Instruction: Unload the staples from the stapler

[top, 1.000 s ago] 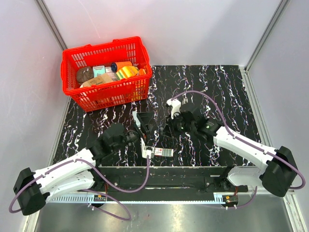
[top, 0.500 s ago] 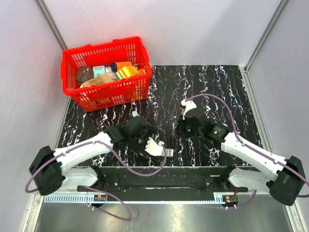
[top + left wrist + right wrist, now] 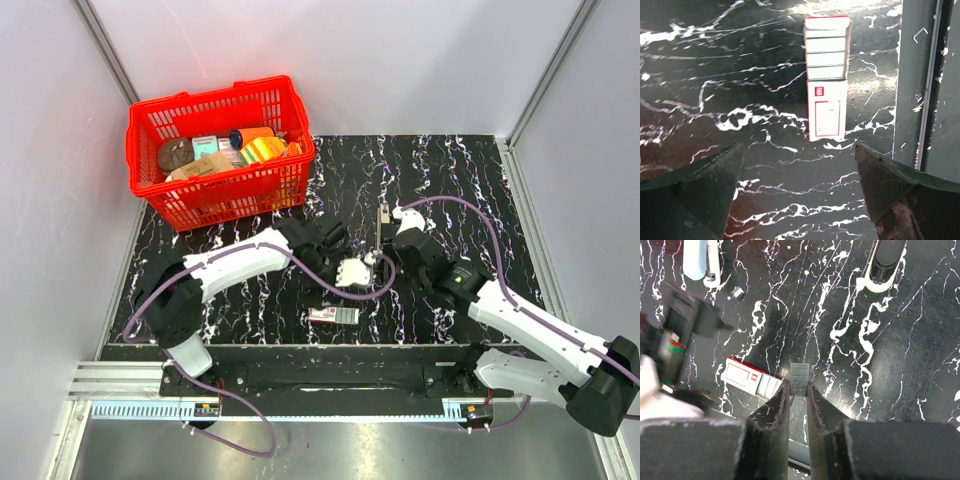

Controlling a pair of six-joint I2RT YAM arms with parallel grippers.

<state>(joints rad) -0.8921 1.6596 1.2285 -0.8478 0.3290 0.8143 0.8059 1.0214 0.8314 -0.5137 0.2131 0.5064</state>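
Over the white-and-red box [image 3: 333,315], my marker by the near edge of the table [image 3: 450,180], the top view shows the left arm [image 3: 240,255] reaching in from the box's left and the right arm [image 3: 520,315] coming in from its right. The red basket [image 3: 225,195] sits well beyond the box, far and to the left. I cannot pick out the stapler from up here. From the left wrist I look straight down on the box. The left gripper [image 3: 797,150] is spread wide with nothing between its fingers, and the box lies just past the tips, its sleeve slid open on rows of pale strips. From the right wrist, the right gripper [image 3: 797,385] is clenched on the staples [image 3: 800,376], a short grey strip poking past the fingertips and hanging just right of the box's open end. The stapler [image 3: 699,260] lies on the table well beyond the box and to its left, apart from both grippers. I judge the strip is already out, so the step in hand is setting it down. That calls for a slow descent beside or into the box and a gentle release. The box carries a small red square mark and a red-outlined panel, but I can read no words or brand on it.
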